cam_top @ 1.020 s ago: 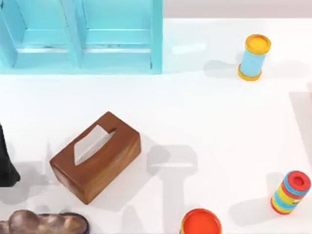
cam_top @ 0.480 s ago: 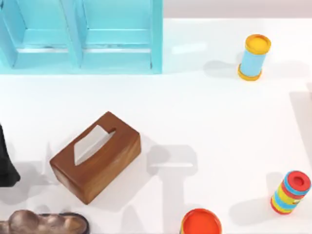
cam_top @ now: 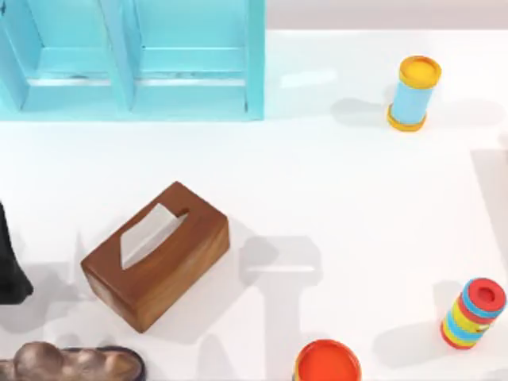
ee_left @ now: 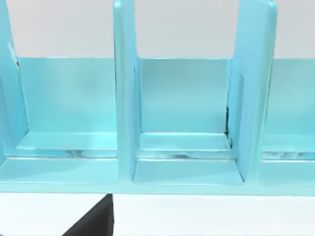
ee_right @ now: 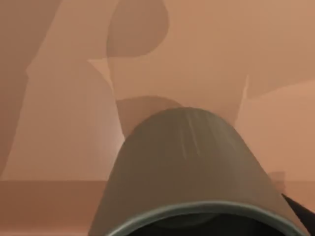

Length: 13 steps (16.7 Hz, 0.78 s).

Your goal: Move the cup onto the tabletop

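Observation:
The olive-grey cup [ee_right: 189,167] looms very close in the right wrist view. Its dark mouth faces the camera, and a brownish-orange shadowed surface lies behind it. A dark sliver of my right gripper [ee_right: 300,211] shows beside the cup's rim. The glossy white tabletop [cam_top: 357,182] spreads across the top view. At its left edge sits my left arm [cam_top: 9,266], a black shape that stays parked. Part of it also appears as a dark wedge [ee_left: 93,221] low in the left wrist view.
A turquoise shelf unit [cam_top: 190,87] stands at the back left, its bays [ee_left: 182,167] facing the left wrist camera. A wooden tissue box [cam_top: 156,254] sits left of centre. A light-blue cylinder [cam_top: 413,93], a rainbow-striped cylinder [cam_top: 473,313], an orange round container [cam_top: 327,361] and a brown lumpy object [cam_top: 67,363] stand around.

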### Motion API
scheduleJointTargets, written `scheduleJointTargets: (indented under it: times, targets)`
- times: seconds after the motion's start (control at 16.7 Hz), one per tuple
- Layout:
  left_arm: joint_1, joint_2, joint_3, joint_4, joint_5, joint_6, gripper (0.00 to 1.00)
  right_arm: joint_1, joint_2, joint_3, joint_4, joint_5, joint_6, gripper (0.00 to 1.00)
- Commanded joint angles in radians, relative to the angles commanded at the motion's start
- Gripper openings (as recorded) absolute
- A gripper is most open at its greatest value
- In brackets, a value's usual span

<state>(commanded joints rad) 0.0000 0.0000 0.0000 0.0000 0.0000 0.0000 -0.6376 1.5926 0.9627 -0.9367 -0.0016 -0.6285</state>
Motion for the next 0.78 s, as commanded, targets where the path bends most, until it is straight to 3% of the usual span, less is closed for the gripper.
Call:
scheduleJointTargets:
  times: [0.42,0.78]
  targets:
    - [0.0,0.0,0.0,0.0,0.0,0.0,1.0,0.261,-0.216,0.102,-0.332,0.001,0.259,0.0]
    - [0.0,0.0,0.0,0.0,0.0,0.0,1.0,0.286,-0.237,0.11,-0.359,-0.002,0.288,0.0]
